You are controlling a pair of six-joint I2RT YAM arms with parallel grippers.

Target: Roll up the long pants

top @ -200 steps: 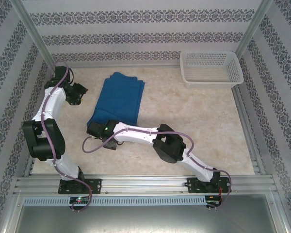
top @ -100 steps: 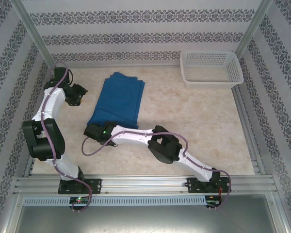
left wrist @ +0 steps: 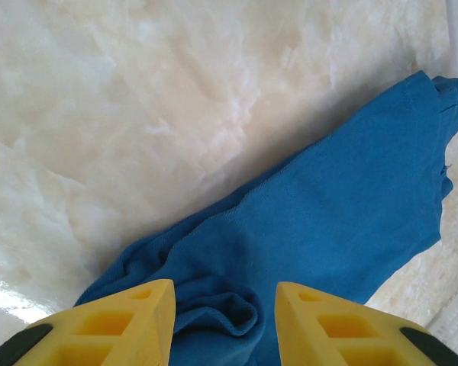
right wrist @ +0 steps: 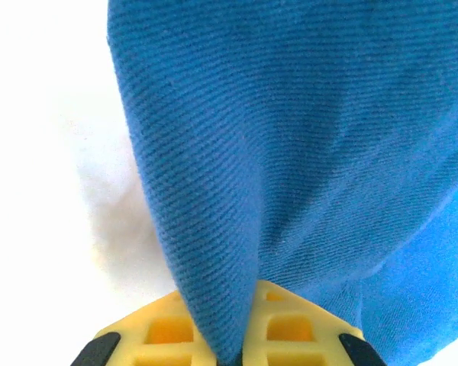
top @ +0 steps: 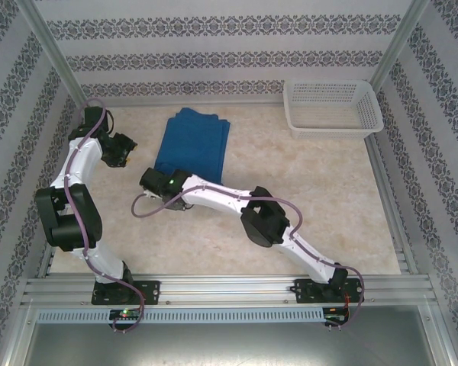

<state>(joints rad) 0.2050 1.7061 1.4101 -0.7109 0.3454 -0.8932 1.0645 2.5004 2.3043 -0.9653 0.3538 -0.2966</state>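
The long pants (top: 192, 143) are royal-blue fabric, folded into a long strip on the marble table, left of centre. My right gripper (top: 162, 183) is at their near end. In the right wrist view, the right gripper (right wrist: 240, 335) is shut, with a fold of the pants (right wrist: 290, 137) pinched between its yellow fingers and rising away from them. My left gripper (top: 127, 149) hovers just left of the strip. In the left wrist view, the left gripper (left wrist: 225, 293) is open. A loose bunched edge of the pants (left wrist: 328, 213) lies below the gap, and the fingers grip nothing.
A white mesh basket (top: 332, 108) stands at the far right corner. Patterned walls and metal posts close in the table (top: 305, 183) at the back and sides. The right arm's forearm (top: 229, 200) stretches low across the table's middle.
My right gripper has shut on the pants' near end and drawn it away from me, so the blue strip looks shorter. The left gripper has barely moved.
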